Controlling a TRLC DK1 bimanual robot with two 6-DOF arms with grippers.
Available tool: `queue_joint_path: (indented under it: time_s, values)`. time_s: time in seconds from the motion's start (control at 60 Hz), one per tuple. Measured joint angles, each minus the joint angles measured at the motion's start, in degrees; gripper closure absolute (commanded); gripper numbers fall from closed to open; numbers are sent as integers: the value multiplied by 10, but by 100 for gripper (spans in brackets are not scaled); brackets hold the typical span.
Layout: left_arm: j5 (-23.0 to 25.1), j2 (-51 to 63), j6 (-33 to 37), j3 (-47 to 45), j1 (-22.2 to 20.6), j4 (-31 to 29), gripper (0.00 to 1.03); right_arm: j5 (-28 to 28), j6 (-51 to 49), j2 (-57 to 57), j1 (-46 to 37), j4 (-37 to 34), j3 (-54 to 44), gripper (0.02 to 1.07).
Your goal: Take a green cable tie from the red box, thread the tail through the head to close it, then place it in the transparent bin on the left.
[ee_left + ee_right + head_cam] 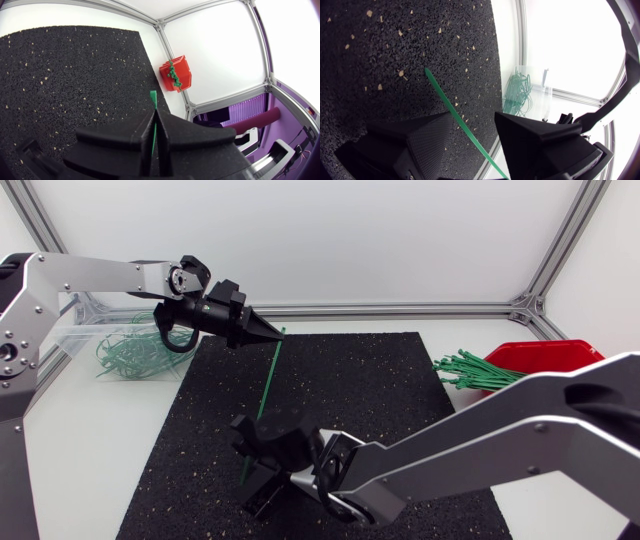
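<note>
**Green cable tie (265, 395) held straight over the black mat (380, 380), left of frame centre.**
The left gripper (268, 332), upper left, is clamped on its top end. The right gripper (246, 465), lower centre, has its fingers apart around the lower end. Risk: closing off-centre could flick the springy strip aside and defeat threading. The tie appears thin, flat and unlooped.

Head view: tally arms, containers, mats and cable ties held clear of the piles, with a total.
Arms: 2 (left arm, right arm)
Containers: 2 (red box, transparent bin)
Mats: 1 (black mat)
Held ties: 1 (green cable tie)
Total: 6
</note>
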Motion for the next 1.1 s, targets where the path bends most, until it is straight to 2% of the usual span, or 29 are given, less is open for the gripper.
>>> queue_joint_path:
  time_s: [0.217, 0.4, 0.517, 0.617, 0.667, 0.8, 0.85, 0.883, 1.1]
  values:
    - [7, 1, 6, 0, 0, -10, 100, 0, -2, 7, 1, 9, -5, 48]
    - [7, 3, 11, 8, 0, -14, 100, 4, -2, 7, 13, 11, -24, 66]
    - [7, 3, 17, 10, 0, -22, 100, 6, -2, 7, 20, 14, -25, 71]
    - [9, 3, 24, 10, 0, -30, 100, 6, -2, 7, 24, 15, -25, 72]
    - [9, 3, 28, 10, 0, -33, 100, 6, -2, 7, 24, 19, -25, 77]
    - [9, 3, 31, 10, 0, -38, 100, 7, -2, 8, 26, 24, -25, 77]
    - [9, 3, 31, 10, 0, -38, 100, 7, -2, 9, 26, 24, -25, 75]
    - [9, 3, 32, 10, 0, -38, 100, 7, -2, 10, 26, 25, -25, 70]
    - [9, 3, 45, 10, 0, -53, 100, 10, -4, 14, 26, 30, -25, 68]
